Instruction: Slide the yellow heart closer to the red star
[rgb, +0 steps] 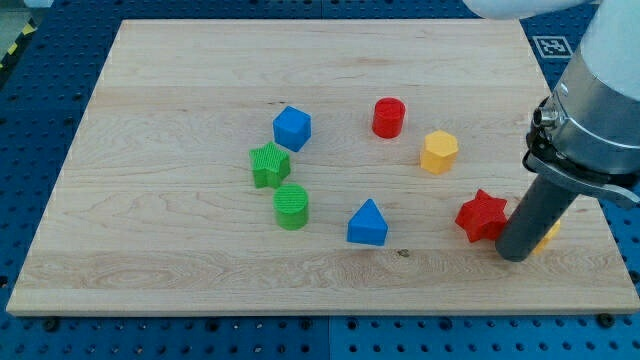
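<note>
The red star (482, 216) lies at the view's lower right on the wooden board (180, 90). The yellow heart (547, 235) is just to its right, mostly hidden behind my rod; only a small yellow sliver shows. My tip (514, 256) rests on the board between the two, touching or nearly touching the red star's right side and the yellow heart's left side.
A yellow hexagon (439, 151) and a red cylinder (388, 117) sit above the star. A blue triangle (367, 223), green cylinder (291, 207), green star (269, 165) and blue cube (292, 128) lie toward the middle. The board's right edge is close to the rod.
</note>
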